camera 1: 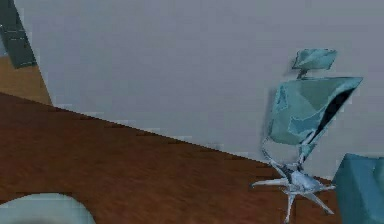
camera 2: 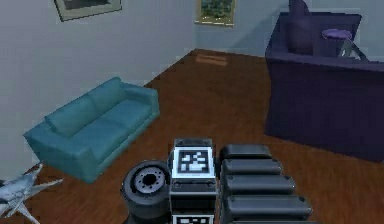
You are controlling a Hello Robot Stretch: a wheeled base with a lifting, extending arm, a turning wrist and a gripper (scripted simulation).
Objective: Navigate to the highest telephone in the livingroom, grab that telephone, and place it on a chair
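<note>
- Teal covers the office chair (camera 1: 305, 115) at 3 o'clock in the forward view. It stands upright on a pale star base (camera 1: 295, 185) on the brown wooden floor (camera 1: 120, 150), near the grey wall (camera 1: 180, 50).
- Another teal block (camera 1: 362, 188) is cut by the edge at 4 o'clock, just beside that base. A pale rounded shape (camera 1: 40, 210) lies at 7 o'clock.
- In the arm side view, a pale star-shaped base like the chair's pokes in at 8 o'clock.
- A teal sofa (camera 2: 95, 125) sits at 9 o'clock along the wall, with one framed picture (camera 2: 88, 8) at 11 o'clock and a second picture (camera 2: 215, 10) at 12.
- A dark purple upholstered seat (camera 2: 320, 100) stands at 2 o'clock. A small grey thing (camera 2: 340, 40) rests at its top edge; I cannot tell whether it is the telephone.
- The arm (camera 2: 260, 190) rises from 6 o'clock, with a white marker square (camera 2: 193, 162) at its end.
- A dark wheel shape is at 7 o'clock beside the marker. The gripper is not clear, so I cannot tell whether it holds anything.
</note>
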